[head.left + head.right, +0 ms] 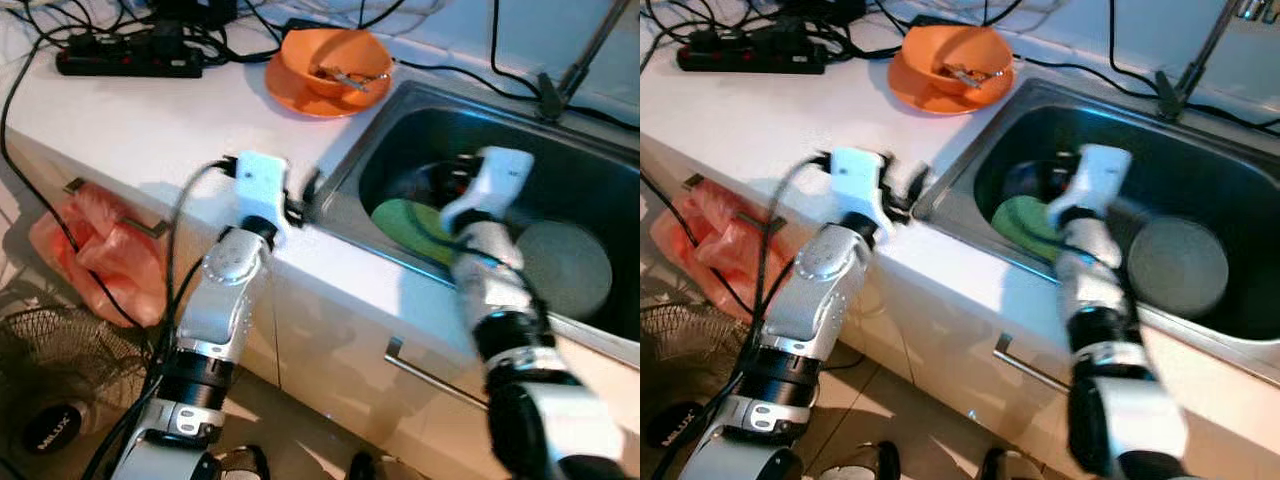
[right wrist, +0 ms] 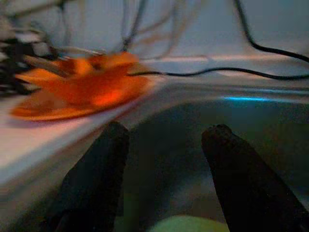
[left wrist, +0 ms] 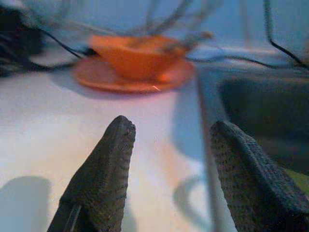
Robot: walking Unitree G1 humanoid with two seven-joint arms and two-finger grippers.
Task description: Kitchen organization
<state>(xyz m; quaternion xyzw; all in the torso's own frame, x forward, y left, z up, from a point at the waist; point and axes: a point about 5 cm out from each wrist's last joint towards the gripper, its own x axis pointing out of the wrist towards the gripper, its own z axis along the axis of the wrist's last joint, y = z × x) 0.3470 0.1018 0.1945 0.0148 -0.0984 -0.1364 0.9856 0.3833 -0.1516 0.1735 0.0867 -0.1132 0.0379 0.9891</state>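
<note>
Left eye view: fan hub lettering legible.

My left gripper at sink rim; orange bowl on plate beyond. My right gripper over green plate.

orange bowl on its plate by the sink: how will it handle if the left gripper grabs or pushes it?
The bowl sits loose on the plate, so a push probably slides it or drags both along the smooth counter. It looks rigid, likely plastic or ceramic, so it should hold shape. Utensils lie inside and could rattle or spill if it tips.
</note>
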